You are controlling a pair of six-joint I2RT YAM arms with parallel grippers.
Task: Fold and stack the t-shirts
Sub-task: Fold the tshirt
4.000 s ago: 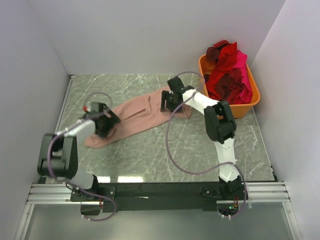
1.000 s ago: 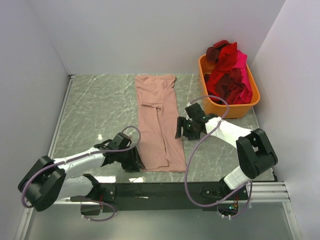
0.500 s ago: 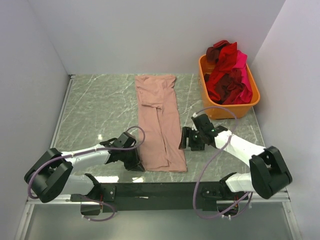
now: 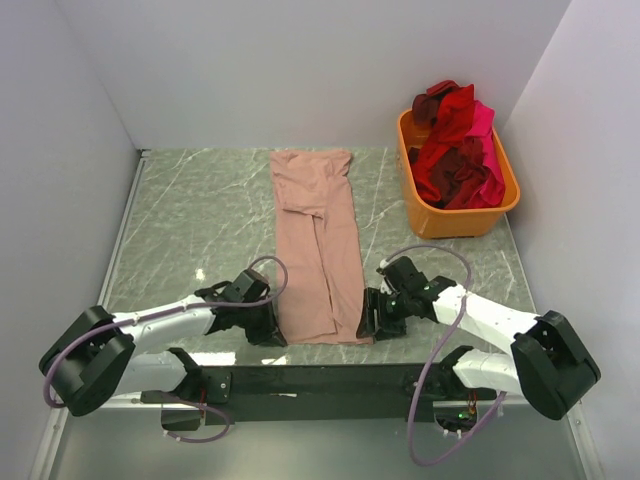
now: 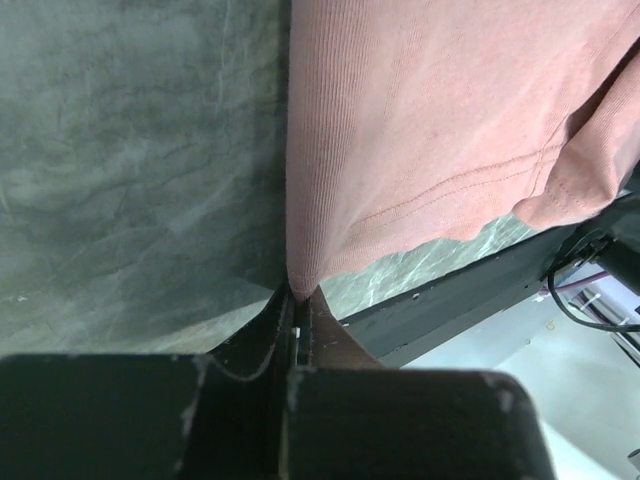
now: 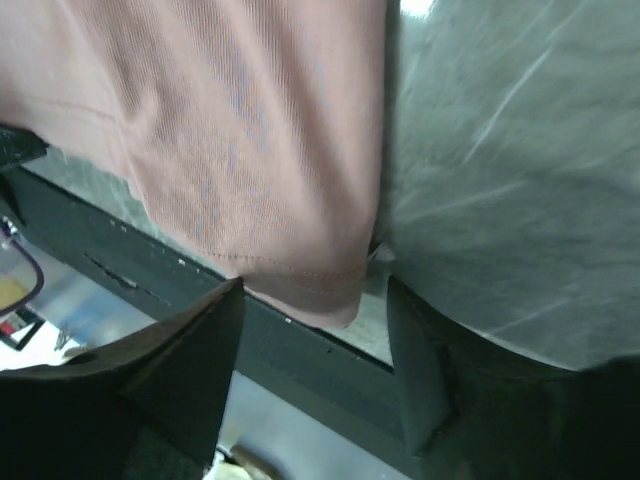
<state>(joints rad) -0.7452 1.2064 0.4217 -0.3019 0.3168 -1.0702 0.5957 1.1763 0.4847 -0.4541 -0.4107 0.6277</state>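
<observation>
Top external view: the pink shirt [image 4: 318,240] lies flat on the table [image 4: 190,210] as a long, narrow strip, folded lengthwise. It runs from the far edge toward the near edge, roughly centred. At the strip's near left corner sits the left gripper [image 4: 270,328], low on the surface. At the near right corner sits the right gripper [image 4: 372,320], equally low. The tub [image 4: 508,200] stands at the far right, well apart from the strip. It is heaped with red, maroon and hot pink shirts [image 4: 455,140] that rise above its rim. Left wrist view: the jaws are closed tight, pinching the pink shirt's near left corner at the fingertips. The cloth fans out from the pinch across the table. Hem stitching is visible along the near edge, and a second layer shows at the right. The black rail [image 5: 450,300] lies just beyond the hem. Right wrist view, somewhat blurred: the fingers [image 6: 190,350] stand apart, one on each side of the shirt's near right corner. The corner hem lies in the gap, not pinched. Whether either finger touches the cloth cannot be told.
</observation>
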